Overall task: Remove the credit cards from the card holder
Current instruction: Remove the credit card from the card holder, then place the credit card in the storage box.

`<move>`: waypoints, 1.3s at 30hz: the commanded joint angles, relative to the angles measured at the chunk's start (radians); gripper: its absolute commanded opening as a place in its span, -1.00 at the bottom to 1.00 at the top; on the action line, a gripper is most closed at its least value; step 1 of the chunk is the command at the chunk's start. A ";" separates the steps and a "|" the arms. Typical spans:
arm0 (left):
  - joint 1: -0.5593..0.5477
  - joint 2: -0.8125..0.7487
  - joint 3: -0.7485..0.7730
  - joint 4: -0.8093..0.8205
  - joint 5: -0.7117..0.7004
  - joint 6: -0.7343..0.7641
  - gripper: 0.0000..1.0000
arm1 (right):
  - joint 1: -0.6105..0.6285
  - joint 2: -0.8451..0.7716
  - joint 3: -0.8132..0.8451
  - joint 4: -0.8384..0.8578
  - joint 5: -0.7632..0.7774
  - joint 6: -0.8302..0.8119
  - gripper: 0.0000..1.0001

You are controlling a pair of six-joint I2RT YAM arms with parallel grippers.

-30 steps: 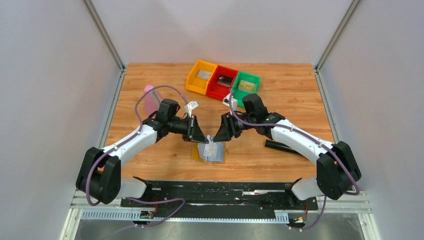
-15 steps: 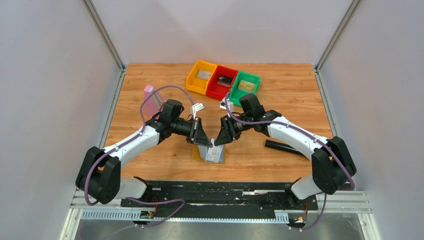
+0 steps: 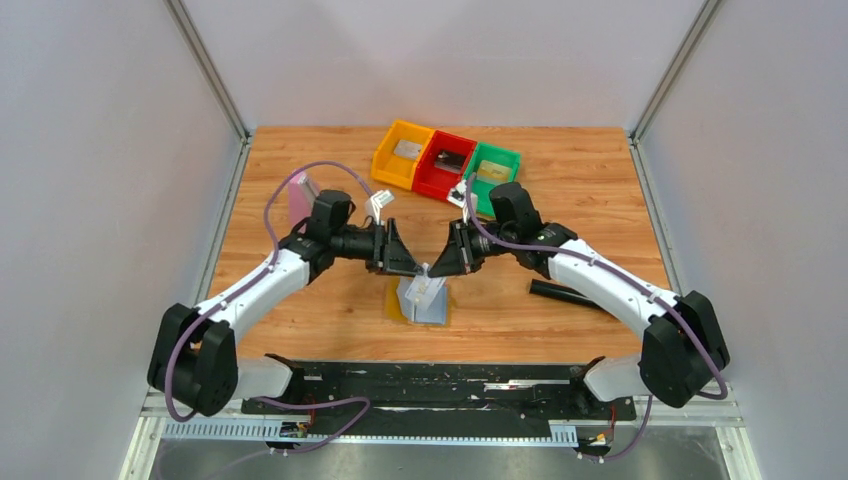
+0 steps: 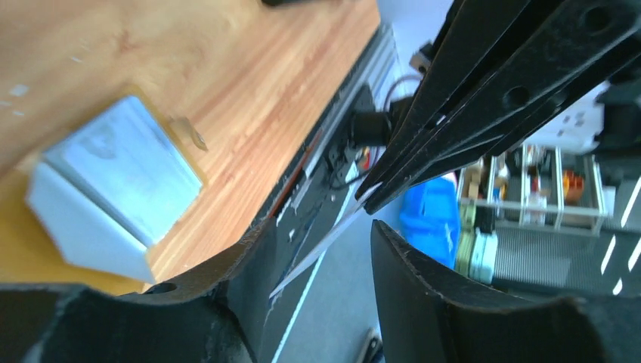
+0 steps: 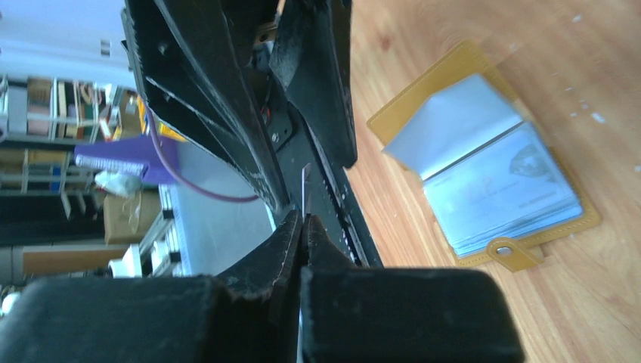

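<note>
Handover up in the air. Saw the right gripper [image 3: 433, 268] pinched tight on one thin credit card [image 5: 305, 185], its long side pointing toward the left gripper [image 3: 411, 267]. Found that one's fingers spread apart, probably not touching the card. Spotted the card holder [image 3: 428, 305] lying open on the table [image 3: 560, 180], right below both.

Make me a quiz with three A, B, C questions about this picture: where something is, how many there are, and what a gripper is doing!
1. Where on the table is the card holder? A) far left corner B) under the left gripper and right gripper C) far right corner
2. How many coloured bins? A) three B) two C) five
3. The right gripper is: A) wide open B) gripping the card holder C) shut on a credit card
Answers: 1B, both grippers hang over it. 2A, yellow, red, green. 3C, it pinches the card's edge.
</note>
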State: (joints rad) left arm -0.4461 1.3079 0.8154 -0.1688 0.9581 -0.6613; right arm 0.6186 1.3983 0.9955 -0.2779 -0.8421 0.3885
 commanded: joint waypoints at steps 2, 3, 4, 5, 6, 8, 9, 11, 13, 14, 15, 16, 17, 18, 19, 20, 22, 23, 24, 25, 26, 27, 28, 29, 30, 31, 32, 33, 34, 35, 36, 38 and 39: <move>0.141 -0.116 0.005 0.179 -0.053 -0.184 0.19 | -0.014 -0.081 -0.017 0.158 0.233 0.238 -1.00; 0.150 -0.128 0.007 0.198 -0.067 -0.189 0.20 | -0.015 -0.096 -0.028 0.189 0.276 0.274 -1.00; 0.159 -0.131 0.012 0.200 -0.075 -0.193 0.21 | -0.016 -0.113 -0.039 0.219 0.316 0.315 -1.00; 0.161 -0.134 0.020 0.204 -0.086 -0.192 0.22 | -0.016 -0.130 -0.055 0.248 0.361 0.352 -1.00; 0.162 -0.134 0.022 0.211 -0.089 -0.202 0.23 | -0.017 -0.150 -0.069 0.300 0.397 0.394 -1.00; 0.162 -0.134 0.013 0.267 -0.087 -0.245 0.23 | -0.017 -0.184 -0.101 0.368 0.470 0.472 -1.00; 0.162 -0.136 0.001 0.322 -0.087 -0.261 0.24 | -0.017 -0.206 -0.121 0.403 0.503 0.512 -1.00; 0.160 -0.137 -0.022 0.406 -0.087 -0.330 0.26 | -0.017 -0.236 -0.173 0.473 0.576 0.586 -1.00; 0.150 -0.135 -0.045 0.488 -0.092 -0.367 0.29 | -0.017 -0.260 -0.224 0.553 0.631 0.658 -1.00; 0.142 -0.128 -0.048 0.520 -0.097 -0.372 0.31 | -0.018 -0.269 -0.242 0.589 0.651 0.693 -1.00; 0.124 -0.125 -0.048 0.527 -0.100 -0.373 0.31 | -0.018 -0.274 -0.256 0.615 0.665 0.722 -1.00; 0.116 -0.117 -0.047 0.533 -0.110 -0.372 0.31 | -0.018 -0.282 -0.268 0.638 0.681 0.745 -1.00; 0.097 -0.115 -0.047 0.539 -0.118 -0.374 0.31 | -0.017 -0.287 -0.278 0.657 0.694 0.765 -1.00; 0.090 -0.107 -0.048 0.557 -0.136 -0.379 0.31 | -0.017 -0.291 -0.286 0.673 0.707 0.778 -1.00; 0.075 -0.105 -0.054 0.571 -0.143 -0.393 0.31 | -0.017 -0.298 -0.291 0.683 0.721 0.795 -1.00; 0.068 -0.096 -0.057 0.603 -0.154 -0.401 0.31 | -0.017 -0.303 -0.295 0.686 0.736 0.808 -1.00; 0.049 -0.080 -0.066 0.647 -0.166 -0.428 0.30 | -0.017 -0.309 -0.298 0.686 0.758 0.820 -1.00; 0.037 -0.073 -0.066 0.659 -0.170 -0.443 0.29 | -0.017 -0.312 -0.301 0.688 0.767 0.827 -1.00; 0.025 -0.060 -0.067 0.679 -0.176 -0.448 0.27 | -0.017 -0.315 -0.307 0.698 0.772 0.837 -1.00; 0.019 -0.054 -0.067 0.687 -0.179 -0.458 0.25 | -0.017 -0.319 -0.317 0.710 0.778 0.846 -1.00; 0.011 -0.041 -0.066 0.699 -0.183 -0.463 0.23 | -0.017 -0.323 -0.324 0.724 0.784 0.853 -1.00; 0.009 -0.035 -0.066 0.706 -0.184 -0.471 0.22 | -0.017 -0.327 -0.329 0.726 0.788 0.858 -1.00; 0.005 -0.026 -0.070 0.722 -0.187 -0.475 0.21 | -0.018 -0.328 -0.329 0.723 0.790 0.860 -1.00; 0.004 -0.023 -0.071 0.728 -0.189 -0.480 0.20 | -0.017 -0.328 -0.330 0.719 0.791 0.862 -1.00; 0.003 -0.018 -0.074 0.731 -0.194 -0.481 0.20 | -0.017 -0.330 -0.332 0.721 0.791 0.866 -1.00; 0.003 -0.014 -0.074 0.733 -0.198 -0.481 0.19 | -0.016 -0.333 -0.337 0.722 0.793 0.868 -1.00; 0.002 -0.014 -0.074 0.732 -0.200 -0.478 0.20 | -0.017 -0.336 -0.340 0.721 0.795 0.868 -1.00; 0.002 -0.014 -0.074 0.726 -0.202 -0.475 0.21 | -0.017 -0.340 -0.342 0.718 0.799 0.866 -1.00; 0.003 -0.014 -0.073 0.721 -0.203 -0.466 0.22 | -0.017 -0.344 -0.343 0.714 0.805 0.864 -1.00; 0.003 -0.017 -0.073 0.707 -0.208 -0.461 0.25 | -0.017 -0.348 -0.346 0.714 0.807 0.861 -1.00; 0.003 -0.019 -0.075 0.703 -0.211 -0.455 0.25 | -0.017 -0.349 -0.346 0.713 0.807 0.859 -1.00; 0.002 -0.022 -0.079 0.703 -0.219 -0.455 0.26 | -0.016 -0.351 -0.346 0.712 0.803 0.863 -1.00; 0.003 -0.021 -0.080 0.712 -0.222 -0.459 0.23 | -0.017 -0.352 -0.348 0.714 0.799 0.868 -1.00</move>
State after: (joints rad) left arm -0.4389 1.2945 0.7414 0.4927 0.7582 -1.1282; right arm 0.6006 1.0733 0.6529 0.3798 -0.0578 1.2335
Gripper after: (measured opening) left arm 0.629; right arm 0.014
